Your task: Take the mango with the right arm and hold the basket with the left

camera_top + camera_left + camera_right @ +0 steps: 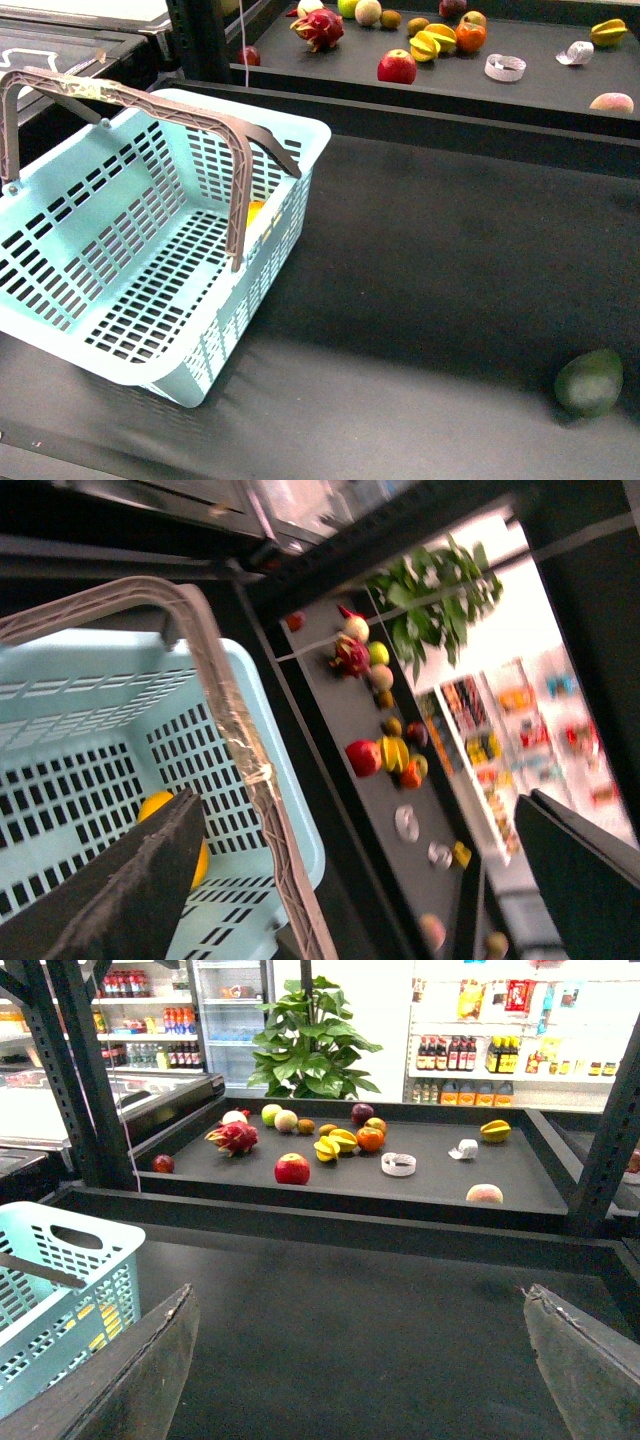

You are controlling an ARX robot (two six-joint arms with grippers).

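**One mango in the basket, both grippers spread with nothing between the fingers**

One smooth yellow-orange mango (256, 212) lies inside the pale turquoise slotted plastic basket (120, 290), against the wall at the basket's 3 o'clock side; in the front view we see only a sliver of it behind the raised grey-brown hinged handle (240, 180). The left wrist view shows the mango (160, 810) more fully, on the basket floor by the slotted wall and partly behind one dark finger (120, 900).

The basket sits on the dark matte table (440, 300) at roughly 9 o'clock of the front view. A dark green oval fruit (589, 382) rests on the table at about 4 o'clock, well apart from the basket.

Neither arm shows in the front view. The left gripper (340, 900) has its fingers wide apart facing the basket, holding nothing; its fingers touch neither handle nor rim as far as we can tell. The right gripper (360, 1380) is likewise spread wide over bare table, with the basket at its edge of view.

On the far shelf (540, 90), at 12 to 1 o'clock: a red apple (397, 67), a pink dragon fruit (320, 28) and other mixed fruit.
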